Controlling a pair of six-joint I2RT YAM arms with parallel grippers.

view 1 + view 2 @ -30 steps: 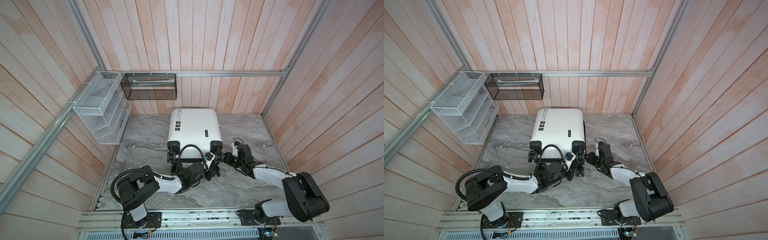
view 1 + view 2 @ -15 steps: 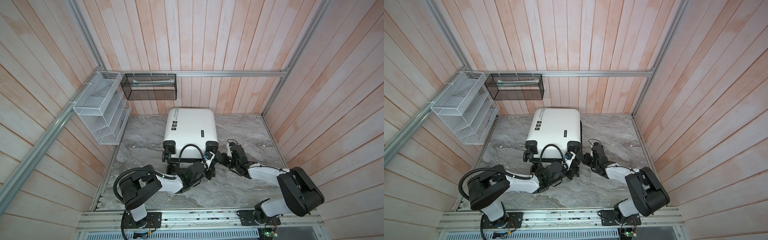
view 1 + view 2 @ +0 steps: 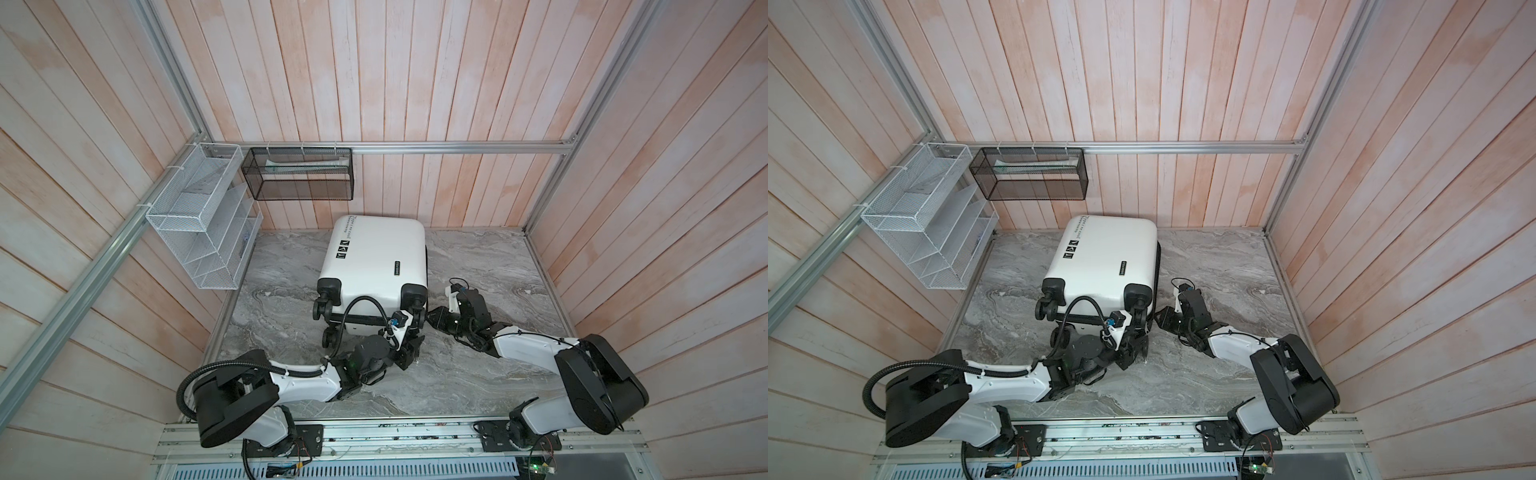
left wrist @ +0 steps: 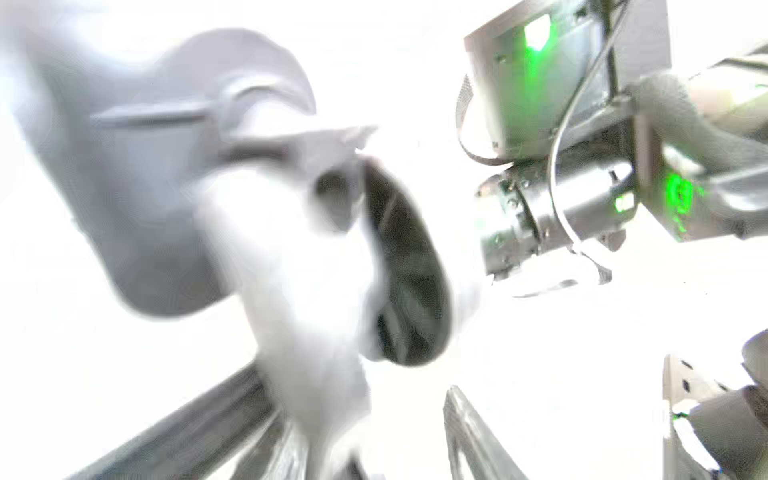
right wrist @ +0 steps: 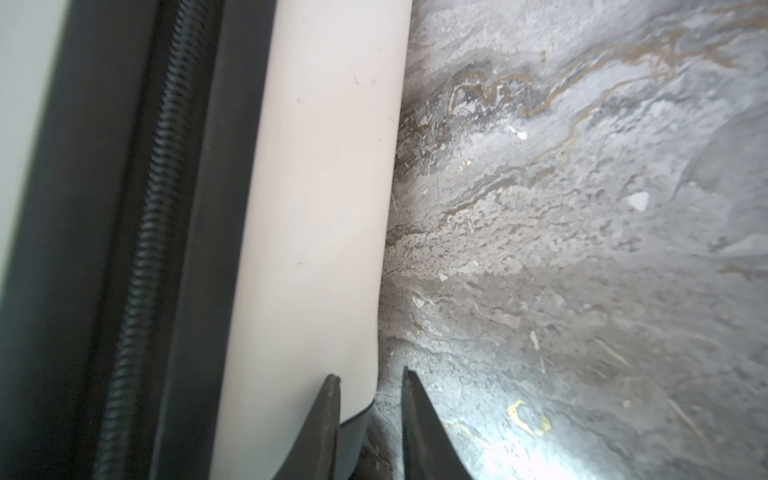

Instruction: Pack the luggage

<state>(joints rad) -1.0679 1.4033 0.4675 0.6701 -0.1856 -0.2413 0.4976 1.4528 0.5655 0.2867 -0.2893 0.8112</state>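
Note:
The luggage [image 3: 378, 257] [image 3: 1104, 257], a white hard-shell suitcase, lies shut on the marble floor with its black wheels toward the front and its front end skewed left. My left gripper [image 3: 409, 353] [image 3: 1133, 349] sits low at its front right wheel. The left wrist view is washed out and blurred, with that black wheel [image 4: 407, 270] close ahead and the left gripper [image 4: 355, 382] open. My right gripper [image 3: 430, 322] [image 3: 1158, 318] is at the suitcase's right front corner. In its wrist view the right gripper [image 5: 370, 376] stands narrowly open beside the white shell [image 5: 316, 208], gripping nothing.
A white wire rack [image 3: 203, 224] hangs on the left wall. A black mesh basket [image 3: 299, 174] hangs on the back wall with something pale inside. Wood-panel walls close in three sides. Marble floor [image 3: 478, 257] lies to the suitcase's right, and a metal rail [image 3: 374, 436] runs along the front.
The suitcase's front end has swung left. My left gripper has gone from shut to open at the wheel. My right gripper has followed leftward to the suitcase's corner.

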